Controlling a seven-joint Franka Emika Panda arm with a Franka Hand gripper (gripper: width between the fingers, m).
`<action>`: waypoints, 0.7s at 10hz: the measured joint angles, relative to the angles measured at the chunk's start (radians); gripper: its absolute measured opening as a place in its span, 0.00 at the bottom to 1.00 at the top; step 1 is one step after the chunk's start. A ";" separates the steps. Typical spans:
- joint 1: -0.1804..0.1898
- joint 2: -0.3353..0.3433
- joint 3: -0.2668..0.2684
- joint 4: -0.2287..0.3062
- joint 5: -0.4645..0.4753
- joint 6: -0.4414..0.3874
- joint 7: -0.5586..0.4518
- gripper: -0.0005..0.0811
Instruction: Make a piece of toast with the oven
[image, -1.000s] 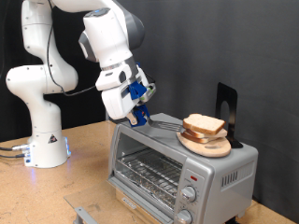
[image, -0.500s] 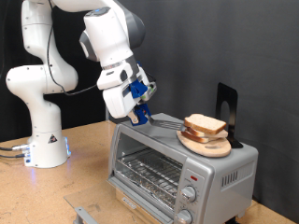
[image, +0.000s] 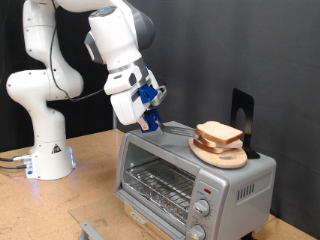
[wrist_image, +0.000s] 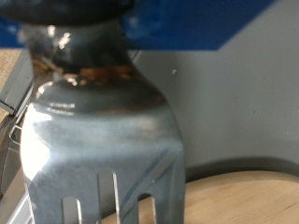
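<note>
The silver toaster oven (image: 190, 178) stands on the wooden table, its wire rack showing behind the front. On its top a round wooden plate (image: 222, 156) holds a stack of bread slices. My gripper (image: 150, 119), with blue fingers, hangs over the oven's top on the exterior view's left. It is shut on the handle of a slotted metal spatula (image: 176, 130), whose blade reaches towards the plate. In the wrist view the spatula (wrist_image: 103, 140) fills the frame and the edge of the wooden plate (wrist_image: 238, 198) shows beyond it.
A black stand (image: 242, 113) rises behind the plate on the oven. Two round knobs (image: 200, 218) sit on the oven's front. The robot's white base (image: 45, 140) stands at the exterior view's left. A grey metal piece (image: 88, 228) lies at the bottom edge.
</note>
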 joint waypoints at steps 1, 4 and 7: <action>0.000 -0.005 0.000 -0.003 0.001 -0.001 0.000 0.49; -0.001 -0.009 -0.002 -0.005 0.001 -0.002 0.003 0.49; -0.002 -0.005 -0.003 0.003 0.001 -0.002 0.026 0.49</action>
